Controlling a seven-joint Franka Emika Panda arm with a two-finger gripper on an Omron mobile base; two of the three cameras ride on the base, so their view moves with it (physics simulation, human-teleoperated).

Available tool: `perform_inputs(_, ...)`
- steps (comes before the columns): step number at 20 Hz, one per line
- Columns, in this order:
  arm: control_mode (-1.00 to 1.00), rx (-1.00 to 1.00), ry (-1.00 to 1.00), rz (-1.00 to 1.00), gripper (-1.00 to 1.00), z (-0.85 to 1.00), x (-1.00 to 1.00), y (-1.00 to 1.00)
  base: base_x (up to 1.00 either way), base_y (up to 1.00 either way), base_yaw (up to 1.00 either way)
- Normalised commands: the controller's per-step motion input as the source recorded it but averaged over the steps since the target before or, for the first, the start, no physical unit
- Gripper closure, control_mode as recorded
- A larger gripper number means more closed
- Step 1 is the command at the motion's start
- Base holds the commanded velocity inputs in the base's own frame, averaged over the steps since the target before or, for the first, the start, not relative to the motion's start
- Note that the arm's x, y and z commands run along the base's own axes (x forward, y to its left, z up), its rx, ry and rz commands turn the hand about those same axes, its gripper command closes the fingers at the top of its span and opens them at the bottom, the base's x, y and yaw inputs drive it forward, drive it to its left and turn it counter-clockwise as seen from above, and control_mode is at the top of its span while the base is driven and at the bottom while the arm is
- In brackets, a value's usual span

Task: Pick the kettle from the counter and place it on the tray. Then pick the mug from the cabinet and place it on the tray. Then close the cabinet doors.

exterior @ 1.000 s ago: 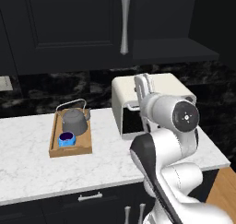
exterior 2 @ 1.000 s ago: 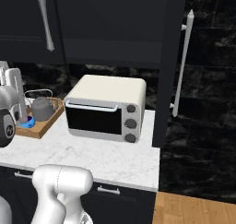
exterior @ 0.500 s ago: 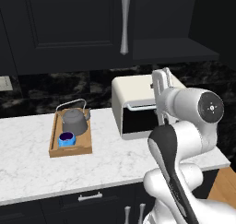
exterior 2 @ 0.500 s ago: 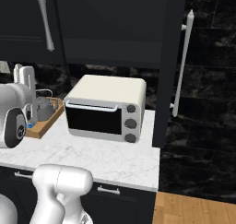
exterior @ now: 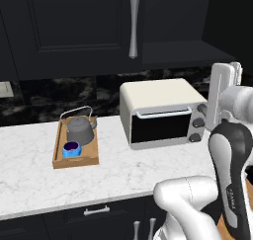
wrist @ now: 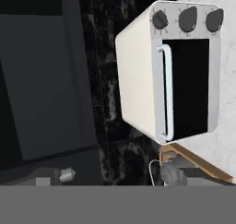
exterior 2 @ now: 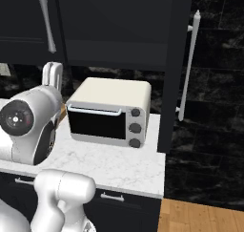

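Observation:
The dark-grey kettle [exterior: 80, 129] and the blue mug [exterior: 71, 148] both stand in the wooden tray [exterior: 76, 161] on the white counter [exterior: 29, 180]. My gripper [exterior: 228, 68] is far to their right, raised beside the toaster oven, open and holding nothing; the right base view has the gripper [exterior 2: 52, 69] above the arm's big joint. The cabinet's left door [exterior: 74, 21] is shut, handle [exterior: 133, 24] at its right edge. The right door [exterior 2: 174, 59] stands swung out, its handle [exterior 2: 190, 64] facing right. A corner of the tray [wrist: 198, 161] and the kettle [wrist: 171, 172] show low in the hand view.
A cream toaster oven [exterior: 160, 113] with a dark glass door sits on the counter between the tray and my gripper. Dark drawers with silver handles [exterior: 96, 211] run below the worktop. The counter ends right of the oven, with wooden floor [exterior 2: 200, 216] beyond.
The arm has swung right, carrying the open gripper from near the oven's left side to past its right end. The kettle, mug and tray have stayed put.

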Motion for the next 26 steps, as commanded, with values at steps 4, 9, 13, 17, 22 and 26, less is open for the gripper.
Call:
perform_inputs(4,-1.0,0.2,-0.5,0.0,-1.0,-0.64,-0.52,-0.19,0.0,0.0,0.0)
perform_inputs(9,-1.0,0.1,-0.38,0.0,-1.0,-0.89,-0.52,0.02,0.0,0.0,0.0)
perform_inputs(13,-1.0,0.01,-0.28,0.0,-1.0,-1.0,-0.44,0.24,0.0,0.0,0.0)
perform_inputs(17,-1.0,0.07,-0.29,0.0,-1.0,-1.0,-0.22,0.29,0.0,0.0,0.0)
perform_inputs(22,-1.0,0.2,-0.3,0.0,-1.0,-0.99,0.22,0.07,0.0,0.0,0.0)
perform_inputs(26,-1.0,0.24,-0.34,0.0,-1.0,-0.9,0.38,0.0,0.0,0.0,0.0)
